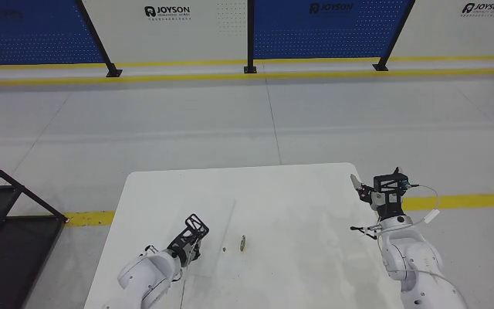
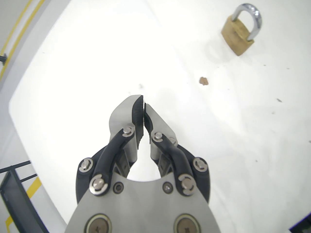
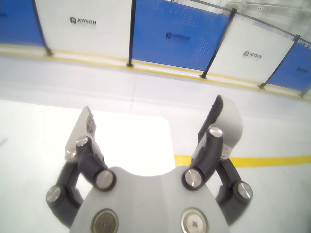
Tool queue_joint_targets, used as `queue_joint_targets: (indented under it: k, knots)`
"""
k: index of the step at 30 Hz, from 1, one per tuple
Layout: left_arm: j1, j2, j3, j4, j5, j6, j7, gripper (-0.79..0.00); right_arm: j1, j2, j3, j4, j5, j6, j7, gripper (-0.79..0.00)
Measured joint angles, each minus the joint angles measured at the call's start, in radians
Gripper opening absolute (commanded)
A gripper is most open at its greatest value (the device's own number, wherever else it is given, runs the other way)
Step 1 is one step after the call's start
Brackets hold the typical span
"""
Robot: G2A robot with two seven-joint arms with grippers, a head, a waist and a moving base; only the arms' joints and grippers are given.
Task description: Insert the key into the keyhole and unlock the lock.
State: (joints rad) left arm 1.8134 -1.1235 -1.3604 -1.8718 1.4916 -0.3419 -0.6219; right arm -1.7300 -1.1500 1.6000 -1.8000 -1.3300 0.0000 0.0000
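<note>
Lock was on the white table, near a small brown piece | left gripper was near the lock, apart from it, fingers pressed together, holding nothing | right gripper was at the table's far right corner, fingers spread wide, empty

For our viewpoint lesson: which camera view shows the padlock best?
The left wrist view: the padlock lies on the table with its brass body and silver shackle plain to see. The top view shows the padlock as a tiny dot on the table. The right wrist view faces a table corner and the fence.
</note>
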Motion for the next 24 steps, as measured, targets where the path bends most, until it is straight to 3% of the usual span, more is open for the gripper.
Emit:
queue_joint_targets:
  k: [6,10,15,19,24]
  knots:
    - [-0.001,0.000,-0.012,-0.010,0.003,0.027,0.046,-0.785,0.000,0.000,0.000,0.000,0.000,0.000,0.000,0.000]
    - [0.012,0.003,-0.054,-0.039,-0.079,-0.006,0.152,-0.785,0.000,0.000,0.000,0.000,0.000,0.000,0.000,0.000]
    - [0.036,0.014,-0.164,-0.030,-0.270,-0.157,0.339,-0.785,0.000,0.000,0.000,0.000,0.000,0.000,0.000,0.000]
    - [0.024,0.023,-0.246,0.033,-0.447,-0.342,0.506,-0.785,0.000,0.000,0.000,0.000,0.000,0.000,0.000,0.000]
    - [-0.024,0.030,-0.287,0.137,-0.607,-0.531,0.615,-0.785,-0.003,0.000,-0.003,-0.002,-0.008,-0.005,0.002,0.000]
